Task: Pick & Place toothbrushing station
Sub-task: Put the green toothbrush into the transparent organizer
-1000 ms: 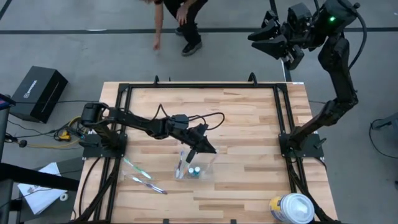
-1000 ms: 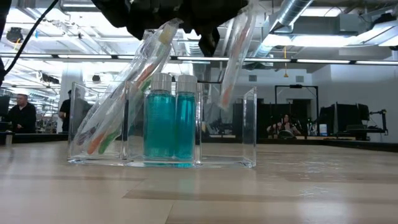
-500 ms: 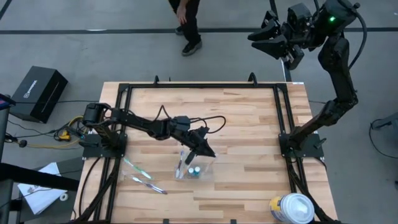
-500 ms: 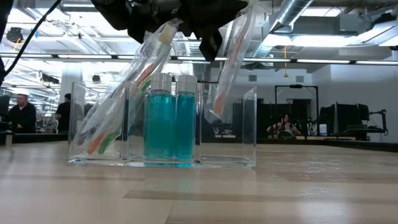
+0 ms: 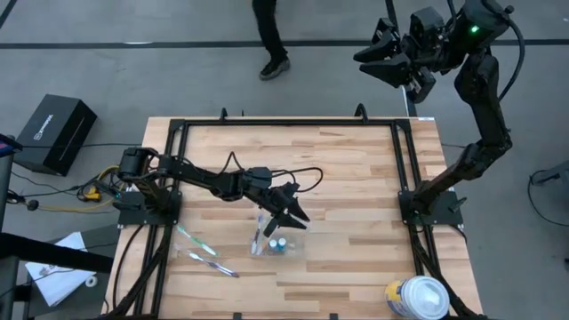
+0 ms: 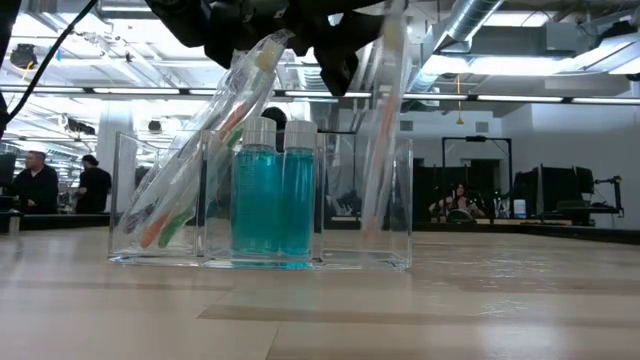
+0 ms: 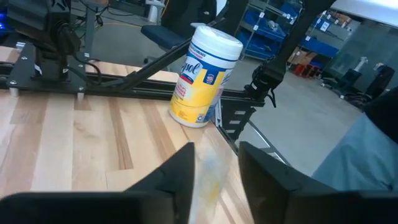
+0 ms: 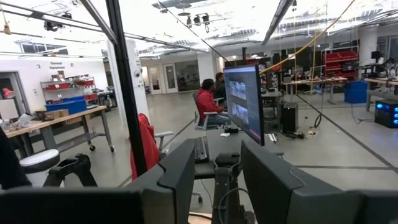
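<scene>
- A wrapped toothbrush (image 6: 378, 150) is being lowered, nearly upright, into the right-hand compartment of the clear holder (image 6: 400, 205), at the centre of the low view.
- The left gripper (image 5: 286, 213) is seen opening at the toothbrush's top, just above the holder, at the centre of the high view.
- Release is judged to be under way.
- Two teal tubes (image 6: 272, 190) are seen in the middle compartment, and leaning brushes (image 6: 195, 160) at left.
- Two more toothbrushes (image 5: 203, 249) are left lying on the table (image 5: 356, 169), lower left.
- The right gripper (image 5: 384, 55) is parked at upper right, slightly parted and empty.
</scene>
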Controlling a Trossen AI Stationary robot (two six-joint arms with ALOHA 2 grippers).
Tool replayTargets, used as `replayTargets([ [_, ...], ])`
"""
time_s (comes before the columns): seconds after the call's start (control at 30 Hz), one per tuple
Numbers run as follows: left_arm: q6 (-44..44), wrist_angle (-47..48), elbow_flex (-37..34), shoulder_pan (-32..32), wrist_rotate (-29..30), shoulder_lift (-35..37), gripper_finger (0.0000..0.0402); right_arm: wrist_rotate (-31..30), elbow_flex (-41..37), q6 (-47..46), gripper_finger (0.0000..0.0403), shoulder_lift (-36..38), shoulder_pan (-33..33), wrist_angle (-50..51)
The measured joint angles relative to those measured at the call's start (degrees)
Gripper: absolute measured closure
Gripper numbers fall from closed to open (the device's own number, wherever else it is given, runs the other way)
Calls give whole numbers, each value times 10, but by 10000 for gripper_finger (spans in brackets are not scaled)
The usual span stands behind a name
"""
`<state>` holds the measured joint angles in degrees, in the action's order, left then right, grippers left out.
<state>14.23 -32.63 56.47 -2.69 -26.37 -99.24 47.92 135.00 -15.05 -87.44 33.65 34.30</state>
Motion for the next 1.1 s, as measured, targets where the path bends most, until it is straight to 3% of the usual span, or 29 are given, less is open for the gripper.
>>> replayTargets([
  [0.33,14,-12,0,0,3,7,206,0,0,0,280,0,-3,0],
  [0.7,-3,9,0,56,65,123,210,0,0,1,279,0,-3,-16],
  [0.83,-14,169,0,85,157,207,208,0,0,8,279,0,-3,-20],
  [0.93,-29,343,0,103,244,276,206,0,0,18,279,0,-3,-20],
  [1.1,-35,644,1,119,307,368,210,0,0,37,279,0,-7,-20],
])
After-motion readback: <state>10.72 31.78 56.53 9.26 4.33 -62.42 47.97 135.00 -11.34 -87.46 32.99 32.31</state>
